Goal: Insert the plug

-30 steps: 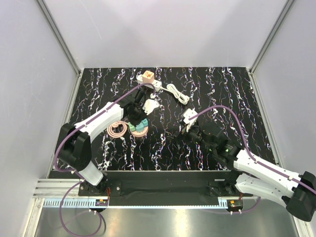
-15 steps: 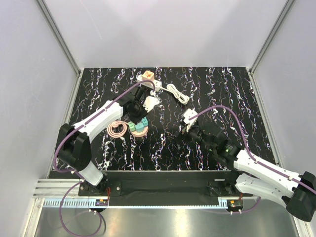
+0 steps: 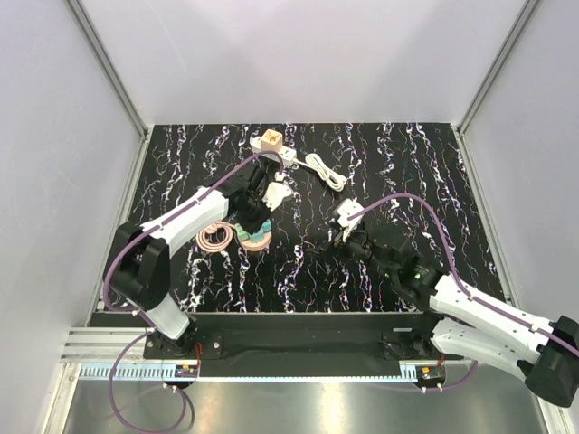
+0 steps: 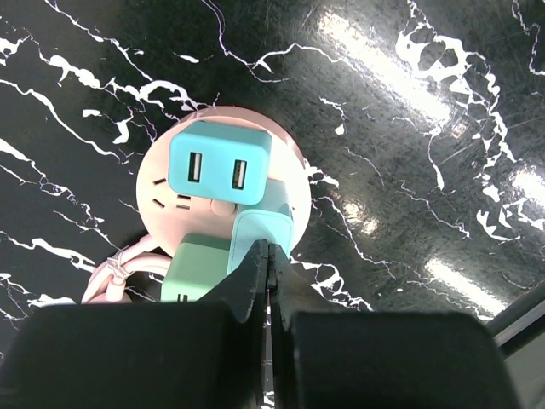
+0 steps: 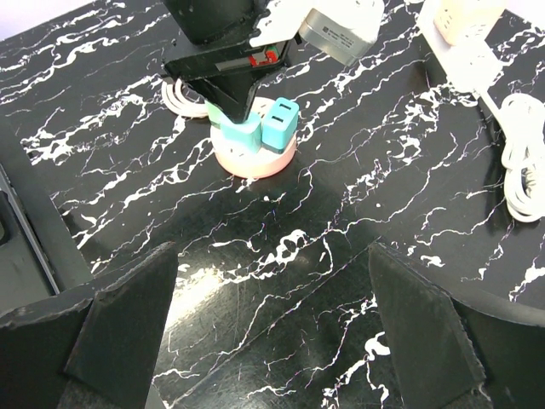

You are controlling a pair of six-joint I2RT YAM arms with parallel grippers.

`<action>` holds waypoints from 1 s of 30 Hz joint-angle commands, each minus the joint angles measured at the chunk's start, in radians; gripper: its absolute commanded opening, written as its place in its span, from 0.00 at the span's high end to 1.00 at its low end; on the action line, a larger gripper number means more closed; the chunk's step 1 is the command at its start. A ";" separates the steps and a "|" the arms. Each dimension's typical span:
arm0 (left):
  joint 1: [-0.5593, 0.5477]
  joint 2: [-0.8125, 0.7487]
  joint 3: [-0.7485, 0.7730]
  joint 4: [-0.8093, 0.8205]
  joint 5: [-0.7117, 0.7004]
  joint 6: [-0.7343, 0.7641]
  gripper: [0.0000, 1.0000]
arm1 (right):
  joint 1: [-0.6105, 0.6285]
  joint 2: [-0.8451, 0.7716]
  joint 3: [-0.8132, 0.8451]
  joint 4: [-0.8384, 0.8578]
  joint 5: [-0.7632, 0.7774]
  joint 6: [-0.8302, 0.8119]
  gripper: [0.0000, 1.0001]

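A round pink socket [image 4: 162, 183] lies on the black marble table, also seen from above [image 3: 257, 238]. A blue plug [image 4: 220, 166] with two USB ports, a pale teal plug [image 4: 266, 228] and a green plug [image 4: 194, 274] stand in it. My left gripper [image 4: 267, 249] is shut with nothing between its tips, which point down onto the teal plug's edge. The right wrist view shows this left gripper [image 5: 238, 106] right over the plugs [image 5: 279, 123]. My right gripper [image 5: 272, 290] is open and holds nothing, well above bare table to the right of the socket [image 5: 254, 160].
A coiled pink cable [image 3: 214, 239] lies left of the socket. My left gripper's white camera mount sits just beyond it. At the back lie a white power strip [image 3: 271, 143] and its bundled white cord [image 3: 326, 170]. Grey walls enclose the table.
My left gripper moved only slightly over the socket, staying shut. The right arm barely moved.
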 commanded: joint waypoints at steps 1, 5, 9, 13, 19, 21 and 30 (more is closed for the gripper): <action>-0.004 0.020 -0.029 0.007 0.025 -0.025 1.00 | 0.006 -0.021 0.004 0.040 0.013 -0.003 0.00; -0.004 -0.016 0.014 -0.001 -0.026 -0.026 1.00 | 0.004 -0.020 0.007 0.040 0.013 -0.003 0.00; -0.004 -0.039 0.105 -0.030 -0.074 -0.039 1.00 | 0.006 -0.014 0.013 0.034 0.016 -0.003 0.00; -0.004 -0.023 0.157 -0.027 -0.080 -0.054 1.00 | 0.007 -0.006 0.017 0.036 0.020 -0.004 0.00; -0.004 0.039 0.183 -0.004 -0.072 -0.045 1.00 | 0.006 -0.004 0.021 0.032 0.023 -0.007 0.00; -0.004 0.058 0.177 0.018 -0.055 -0.043 1.00 | 0.006 -0.004 0.021 0.032 0.025 -0.009 0.00; -0.006 0.092 0.067 0.087 -0.087 -0.069 1.00 | 0.006 -0.012 0.022 0.022 0.025 -0.009 0.00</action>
